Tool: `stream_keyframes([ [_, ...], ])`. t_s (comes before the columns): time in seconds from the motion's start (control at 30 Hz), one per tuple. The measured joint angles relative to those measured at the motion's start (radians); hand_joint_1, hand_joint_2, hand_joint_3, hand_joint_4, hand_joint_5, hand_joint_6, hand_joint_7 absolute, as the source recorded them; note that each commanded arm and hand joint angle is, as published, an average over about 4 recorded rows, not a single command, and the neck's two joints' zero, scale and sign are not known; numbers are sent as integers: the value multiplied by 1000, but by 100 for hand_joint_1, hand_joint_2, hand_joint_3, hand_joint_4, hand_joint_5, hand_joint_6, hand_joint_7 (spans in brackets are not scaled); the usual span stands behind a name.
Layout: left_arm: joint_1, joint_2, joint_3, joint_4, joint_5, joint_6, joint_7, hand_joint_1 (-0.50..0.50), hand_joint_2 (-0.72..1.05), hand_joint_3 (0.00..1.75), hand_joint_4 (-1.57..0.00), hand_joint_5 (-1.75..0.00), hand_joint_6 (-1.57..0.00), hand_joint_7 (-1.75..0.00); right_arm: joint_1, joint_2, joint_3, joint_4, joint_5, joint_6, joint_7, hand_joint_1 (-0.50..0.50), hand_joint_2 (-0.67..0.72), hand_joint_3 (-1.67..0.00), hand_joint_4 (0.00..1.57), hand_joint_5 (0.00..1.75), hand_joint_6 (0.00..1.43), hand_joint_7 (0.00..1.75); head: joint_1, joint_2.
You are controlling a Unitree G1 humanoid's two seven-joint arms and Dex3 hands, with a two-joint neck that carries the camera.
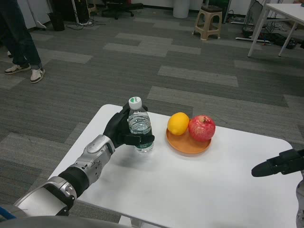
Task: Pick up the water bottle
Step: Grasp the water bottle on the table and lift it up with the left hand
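Note:
A small clear water bottle with a green-and-white cap stands upright on the white table, left of centre. My left hand wraps around the bottle's lower half from the left, its fingers closed across the front. Whether the bottle's base is off the table surface I cannot tell. My right hand hovers at the right edge of the view, over the table's right side, far from the bottle, with its fingers stretched out together to the left and nothing in them.
An orange plate just right of the bottle carries a lemon and a red apple. A person's legs stand at the far left on the carpet. A stool and another table stand far back.

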Motion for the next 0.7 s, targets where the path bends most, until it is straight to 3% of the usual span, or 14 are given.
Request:
stream_keyframes([
  [0.23, 11, 32, 8, -117, -1, 69, -21, 30, 105, 61, -30, -175, -10, -168, 0, 0, 0, 0, 0, -1, -1, -25, 72, 0, 0, 0, 0, 0, 4, 1],
  [0.7, 45, 73, 118, -453, 17, 347, -51, 30, 105, 61, -30, -175, -8, -168, 3, 1, 1, 1, 0, -6, -4, -25, 72, 0, 0, 0, 0, 0, 3, 0],
])
